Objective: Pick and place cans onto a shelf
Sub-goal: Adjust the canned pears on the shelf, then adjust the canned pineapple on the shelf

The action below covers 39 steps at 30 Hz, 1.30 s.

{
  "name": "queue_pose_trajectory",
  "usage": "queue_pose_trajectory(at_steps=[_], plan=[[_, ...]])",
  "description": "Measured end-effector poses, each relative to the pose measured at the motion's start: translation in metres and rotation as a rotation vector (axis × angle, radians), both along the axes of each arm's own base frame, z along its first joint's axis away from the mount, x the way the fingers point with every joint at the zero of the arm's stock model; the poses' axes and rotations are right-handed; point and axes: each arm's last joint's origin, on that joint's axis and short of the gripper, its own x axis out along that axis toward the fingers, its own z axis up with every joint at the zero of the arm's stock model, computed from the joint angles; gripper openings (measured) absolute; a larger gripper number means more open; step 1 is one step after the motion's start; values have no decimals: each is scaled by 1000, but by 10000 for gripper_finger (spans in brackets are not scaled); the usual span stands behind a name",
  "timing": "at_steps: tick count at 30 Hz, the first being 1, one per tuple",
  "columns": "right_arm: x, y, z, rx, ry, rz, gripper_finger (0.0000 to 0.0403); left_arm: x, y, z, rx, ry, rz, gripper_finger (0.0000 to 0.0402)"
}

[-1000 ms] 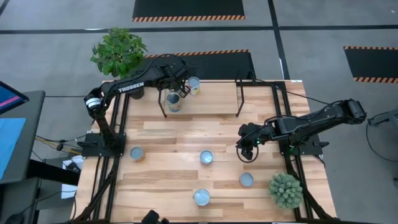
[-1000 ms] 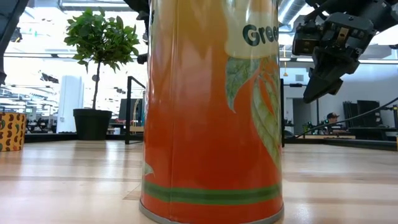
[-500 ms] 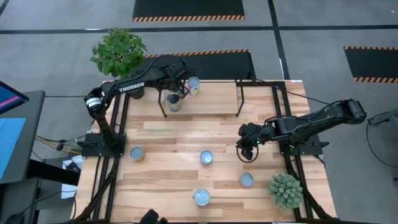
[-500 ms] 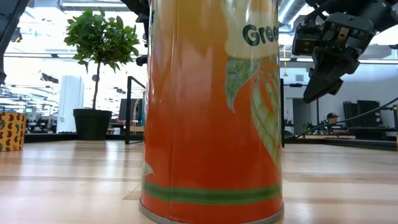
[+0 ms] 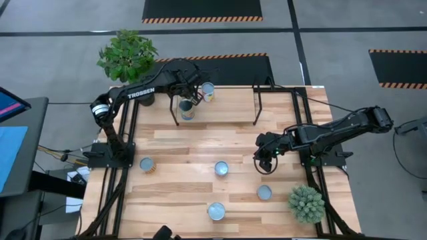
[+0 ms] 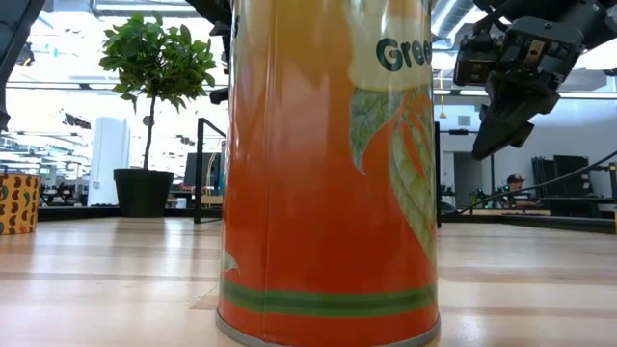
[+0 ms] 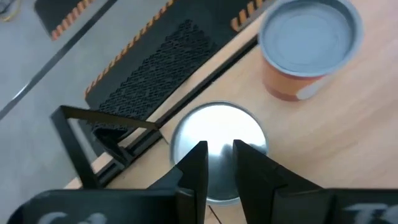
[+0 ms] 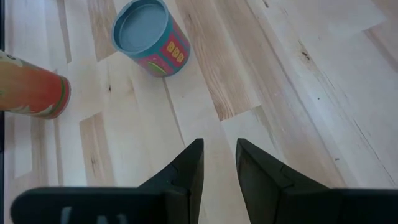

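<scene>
Left gripper (image 5: 190, 100) out over the low black metal-frame shelf with a light wooden board (image 5: 227, 99) at the far edge of the light wooden table (image 5: 200, 147), poised directly above a silver-topped cylindrical can (image 5: 187, 111) standing near the shelf's left end; from the left wrist, the same can's round silvery top (image 7: 217, 146) just beyond the two dark fingers (image 7: 194, 168), which lie close together with only a narrow gap and grip nothing. Just beside it on the board, an orange-walled can with a pale blue-grey top (image 7: 309, 46), upright, seen from above at (image 5: 207, 91). Right gripper (image 5: 265, 157) low over bare tabletop on the right side, fingers (image 8: 189, 165) nearly together and empty, in the low view raised clear of the surface (image 6: 506, 106). From the right wrist, well ahead of those fingers, a pink-labelled can with a pale blue top (image 8: 149, 40) upright and an orange can (image 8: 34, 90) at the frame's edge. Four more round-topped cans loose on the table: left (image 5: 147, 165), centre (image 5: 221, 169), right (image 5: 265, 193), and the tall orange one at the near edge (image 5: 216, 211), filling the low view (image 6: 328, 173).
</scene>
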Motion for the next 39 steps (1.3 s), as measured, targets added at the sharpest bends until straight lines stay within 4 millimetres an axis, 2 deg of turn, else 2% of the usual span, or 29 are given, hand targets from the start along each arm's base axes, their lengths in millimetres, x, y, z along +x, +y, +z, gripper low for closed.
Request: queue_pose_trajectory(at_steps=[5,7,10,14,17,19,24,28,32,36,39], plan=[[0,0,0,0,0,0,118,6,-9,1,-27,-21,-53,64],[0,0,0,-1,0,0,118,11,-18,8,-72,-57,-131,64],[0,0,0,-19,-3,22,118,23,-40,32,-178,-170,-304,64],[1,0,1,-32,-12,37,118,38,-81,54,-321,-279,-493,64],[6,-2,6,-29,-90,22,118,41,-111,64,-345,-243,-542,64],[14,-4,14,-41,-207,29,118,39,-130,64,-343,-172,-554,64],[31,-17,49,-173,-555,42,118,21,-174,55,-321,103,-505,64],[43,-50,81,-336,-613,-93,118,7,-206,49,-271,255,-456,64],[61,-95,116,-431,-625,-192,118,-8,-238,45,-180,259,-448,64],[88,-148,132,-420,-513,-245,118,-32,-262,29,-101,204,-414,64],[112,-183,133,-396,-414,-214,118,-54,-272,12,-102,101,-407,64]])
